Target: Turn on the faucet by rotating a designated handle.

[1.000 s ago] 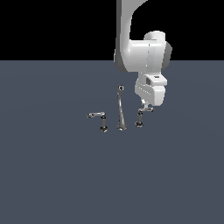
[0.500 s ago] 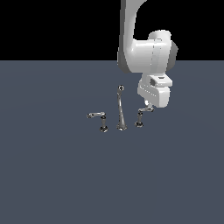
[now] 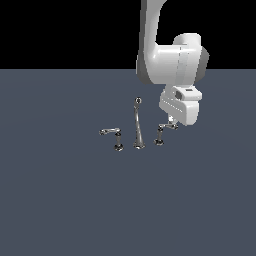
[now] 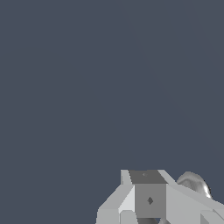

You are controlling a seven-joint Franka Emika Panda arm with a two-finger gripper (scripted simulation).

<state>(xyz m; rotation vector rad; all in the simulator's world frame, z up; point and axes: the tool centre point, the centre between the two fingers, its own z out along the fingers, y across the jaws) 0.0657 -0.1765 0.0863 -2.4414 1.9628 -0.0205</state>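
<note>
The faucet stands on the grey floor in the exterior view. Its tall thin spout (image 3: 137,127) is in the middle, with a long-lever post (image 3: 118,144) to its left. The handle (image 3: 160,136) is the short chrome post on the exterior view's right; its short lever (image 3: 168,127) points right. My gripper (image 3: 171,120) hangs under the white hand, right at the lever's outer end; contact is unclear. In the wrist view the fingers (image 4: 146,177) look closed together with nothing between them, and a chrome piece (image 4: 195,183) shows just beside them.
The white arm and its hand (image 3: 180,107) rise above and to the exterior view's right of the faucet. Plain dark grey floor (image 3: 65,200) lies all around.
The hand has shifted a little toward the exterior view's right and slightly down, staying at the short lever's end. The spout and the left post have not moved.
</note>
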